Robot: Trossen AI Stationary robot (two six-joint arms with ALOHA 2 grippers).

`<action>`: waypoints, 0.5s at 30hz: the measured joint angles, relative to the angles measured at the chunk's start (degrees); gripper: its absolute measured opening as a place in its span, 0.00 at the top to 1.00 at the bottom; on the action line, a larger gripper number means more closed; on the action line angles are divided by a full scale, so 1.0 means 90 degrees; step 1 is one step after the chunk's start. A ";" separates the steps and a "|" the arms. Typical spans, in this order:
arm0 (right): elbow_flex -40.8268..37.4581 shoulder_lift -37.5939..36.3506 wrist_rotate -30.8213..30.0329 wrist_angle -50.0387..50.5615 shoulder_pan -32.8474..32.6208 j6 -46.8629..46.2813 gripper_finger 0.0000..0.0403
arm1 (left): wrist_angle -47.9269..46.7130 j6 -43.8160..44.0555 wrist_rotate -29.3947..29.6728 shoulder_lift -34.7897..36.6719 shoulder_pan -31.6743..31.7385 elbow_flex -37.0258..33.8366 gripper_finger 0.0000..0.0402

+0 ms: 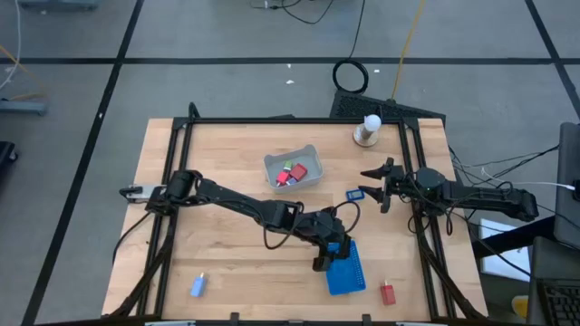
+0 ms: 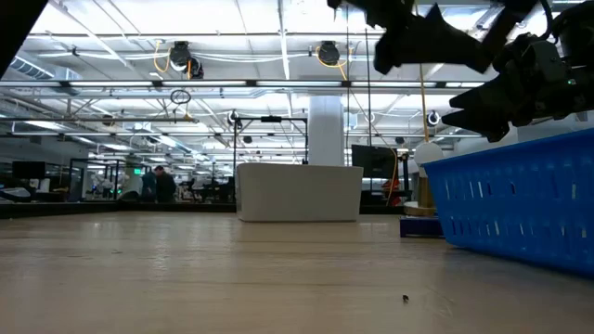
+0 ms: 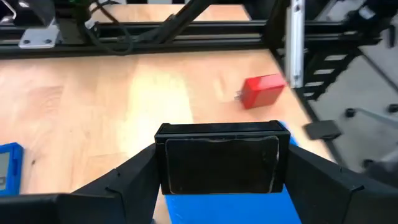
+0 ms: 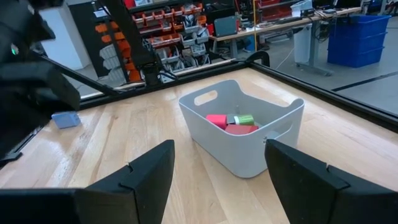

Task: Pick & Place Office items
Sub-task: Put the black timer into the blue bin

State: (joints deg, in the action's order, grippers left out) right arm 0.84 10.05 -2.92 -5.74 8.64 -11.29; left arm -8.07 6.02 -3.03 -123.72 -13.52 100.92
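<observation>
Left gripper (image 3: pixel 221 180), lower centre, clamps a black block (image 3: pixel 219 163) hiding the blue tray (image 1: pixel 345 269); right gripper (image 4: pixel 219 180) open, empty.

No text, label, brand, number or sign is readable on the wooden tabletop (image 1: pixel 227 235), the things on it, or the room behind.

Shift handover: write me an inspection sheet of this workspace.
Surface: wooden table, black frame.
Job's things: several pieces in the pale bin; red block, light-blue piece and small blue piece loose.
Clutter: blue tray; white-topped object at far edge.
Grippers: left tool holds a black block over the tray; right tool open, empty, facing the bin.
Cables: coil on floor.
Surroundings: workshop.
</observation>
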 joint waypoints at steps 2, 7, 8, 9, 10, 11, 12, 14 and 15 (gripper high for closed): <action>0.0000 -0.0001 -0.0002 0.0000 0.0000 0.0001 0.40 | -0.0054 -0.0041 0.0060 -0.0108 -0.0001 0.0000 0.29; 0.0000 -0.0001 -0.0002 0.0022 0.0000 0.0000 0.40 | 0.0063 0.0045 0.0038 -0.0426 -0.0037 0.0000 0.29; 0.0000 -0.0001 -0.0002 0.0024 0.0000 0.0002 0.40 | 0.0111 0.0044 0.0052 -0.0470 -0.0049 0.0000 0.29; 0.0000 0.0002 -0.0002 0.0024 -0.0002 0.0000 0.40 | 0.0117 0.0044 0.0061 -0.0515 -0.0049 0.0000 0.29; 0.0000 -0.0001 -0.0001 0.0022 -0.0001 0.0000 0.40 | 0.0087 0.0051 0.0059 -0.0527 -0.0055 0.0000 0.29; 0.0000 -0.0001 -0.0001 0.0022 -0.0001 0.0000 0.40 | 0.0053 0.0052 0.0062 -0.0529 -0.0056 0.0000 0.29; 0.0000 -0.0001 -0.0002 0.0022 0.0000 0.0000 0.40 | 0.0043 0.0048 0.0061 -0.0528 -0.0056 0.0000 0.29; 0.0000 -0.0001 -0.0001 0.0022 -0.0002 0.0000 0.40 | 0.0103 0.0048 0.0062 -0.0566 -0.0056 0.0001 0.29; 0.0000 0.0001 -0.0001 0.0022 -0.0001 0.0001 0.40 | 0.0095 0.0044 0.0068 -0.0578 -0.0056 0.0002 0.29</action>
State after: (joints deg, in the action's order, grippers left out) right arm 0.84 10.05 -2.93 -5.54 8.63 -11.28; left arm -7.21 6.42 -2.42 -128.92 -14.02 100.95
